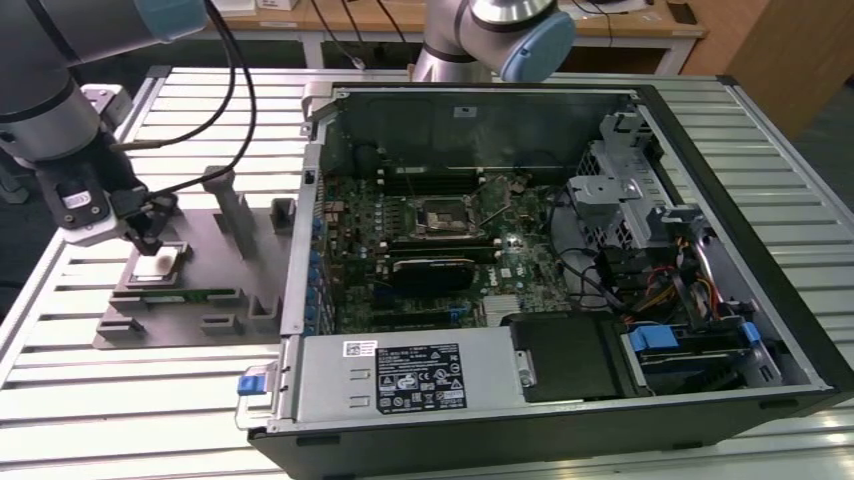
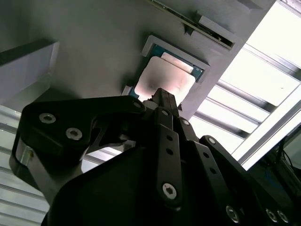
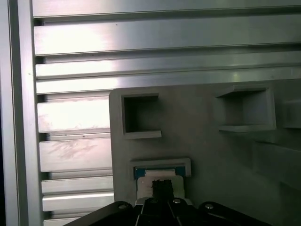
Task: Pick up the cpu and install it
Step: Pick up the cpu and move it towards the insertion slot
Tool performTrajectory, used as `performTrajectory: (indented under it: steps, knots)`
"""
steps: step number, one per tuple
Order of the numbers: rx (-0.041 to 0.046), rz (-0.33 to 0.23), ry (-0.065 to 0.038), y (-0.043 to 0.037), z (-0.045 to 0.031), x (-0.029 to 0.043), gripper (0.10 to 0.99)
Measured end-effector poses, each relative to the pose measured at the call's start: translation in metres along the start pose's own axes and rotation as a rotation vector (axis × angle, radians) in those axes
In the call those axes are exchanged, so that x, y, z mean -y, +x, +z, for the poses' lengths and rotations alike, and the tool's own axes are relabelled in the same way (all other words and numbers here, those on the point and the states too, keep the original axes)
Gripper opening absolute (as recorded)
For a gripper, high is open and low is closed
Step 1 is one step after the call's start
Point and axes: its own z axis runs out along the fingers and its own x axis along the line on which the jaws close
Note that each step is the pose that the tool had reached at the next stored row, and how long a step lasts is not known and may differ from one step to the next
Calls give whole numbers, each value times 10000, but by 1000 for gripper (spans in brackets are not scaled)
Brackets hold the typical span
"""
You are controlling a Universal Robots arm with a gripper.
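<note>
while gripper [image 1: 147, 243] hangs over cpu [image 1: 158, 264], grey tray [image 1: 214, 272]

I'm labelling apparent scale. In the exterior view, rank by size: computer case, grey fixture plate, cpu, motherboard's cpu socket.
1. computer case
2. grey fixture plate
3. cpu and cpu socket look about alike; nearness to the camera may differ, so I leave them unranked.

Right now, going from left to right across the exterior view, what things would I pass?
cpu → tall grey post → black socket frame → silver drive cage
</note>
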Motion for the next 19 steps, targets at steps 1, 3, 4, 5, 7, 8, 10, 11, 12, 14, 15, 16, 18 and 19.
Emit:
performTrajectory:
  steps: [1, 3, 4, 5, 7, 8, 10, 11, 12, 14, 15, 16, 18, 19]
  knots:
    - [2, -1, -1, 5, 8, 1, 106]
    - [0, -1, -2, 8, 23, 2, 106]
    - [-10, -1, 0, 9, 29, 2, 106]
    - [-21, 0, 1, 9, 34, 2, 106]
    - [-61, 4, 5, 10, 44, 1, 106]
    - [-79, 4, 6, 11, 50, 2, 106]
    - [-95, -8, 7, 10, 61, 9, 106]
    - [-101, -16, 8, 10, 64, 15, 106]
    - [-101, -22, 6, 9, 68, 21, 106]
    - [-106, -37, 7, 8, 70, 38, 106]
    - [-107, -44, 7, 6, 72, 46, 106]
    - [-105, -53, 6, 3, 74, 50, 106]
    - [-109, -78, 6, -9, 78, 55, 106]
    - [-111, -93, 7, -20, 80, 57, 106]
